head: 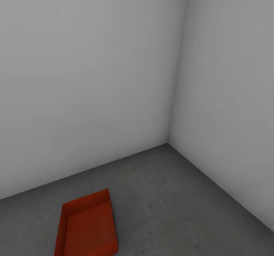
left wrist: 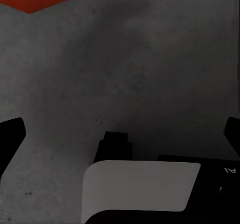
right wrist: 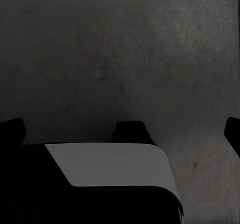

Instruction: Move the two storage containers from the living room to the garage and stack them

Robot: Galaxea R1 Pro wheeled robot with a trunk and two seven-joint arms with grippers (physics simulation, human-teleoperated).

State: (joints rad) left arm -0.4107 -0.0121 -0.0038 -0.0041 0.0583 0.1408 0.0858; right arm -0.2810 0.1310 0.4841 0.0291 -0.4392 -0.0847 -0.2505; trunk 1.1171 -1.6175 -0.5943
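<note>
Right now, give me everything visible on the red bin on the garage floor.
The storage container is an orange-red, lidless rectangular bin with thin walls, plastic-looking, empty as far as it shows. It sits flat and open side up on the dark grey concrete floor, angled to the white walls and well clear of the corner. Its near end is cut off by the picture's edge. Nothing is stacked on it.

matt orange-red container (head: 86, 225), rough concrete floor (head: 171, 195)
</note>
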